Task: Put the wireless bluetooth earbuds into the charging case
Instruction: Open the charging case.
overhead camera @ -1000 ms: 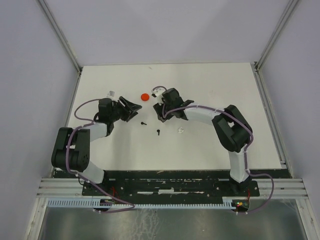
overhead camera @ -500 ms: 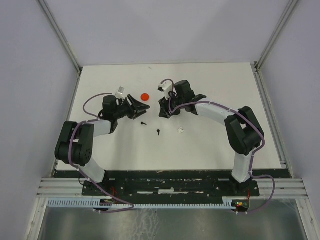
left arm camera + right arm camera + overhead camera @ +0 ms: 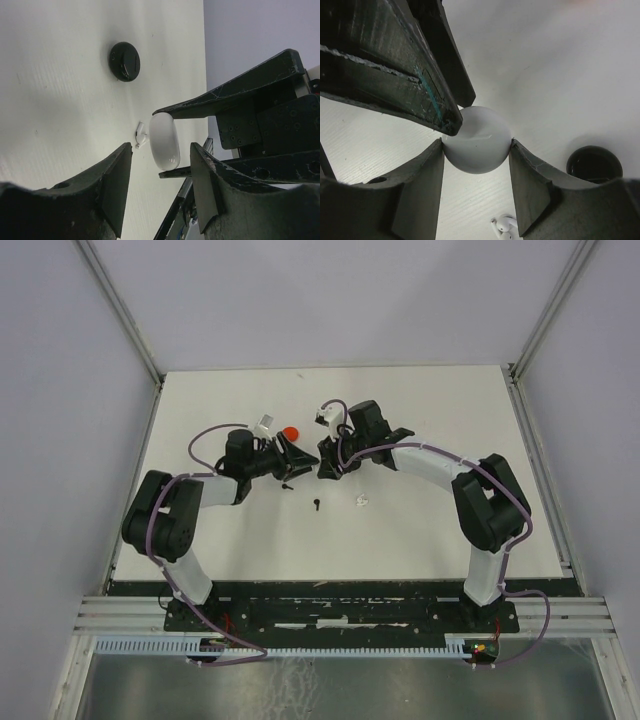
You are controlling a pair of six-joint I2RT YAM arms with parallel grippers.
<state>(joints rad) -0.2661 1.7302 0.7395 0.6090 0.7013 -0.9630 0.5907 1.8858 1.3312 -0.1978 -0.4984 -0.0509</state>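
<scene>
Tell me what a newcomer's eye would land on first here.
The two arms point tip to tip at mid-table: the right gripper clamps a smooth white charging case, and the left gripper faces it open, fingertips close to the case. Scattered around lie a red disc just behind the grippers, a black earbud just in front, a second black earbud nearer the bases, and a pair of white earbuds to the right.

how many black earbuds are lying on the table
2. One black earbud lies farther back; the second black earbud sits to its right, closer to the near edge. Others may be hidden from view.
</scene>
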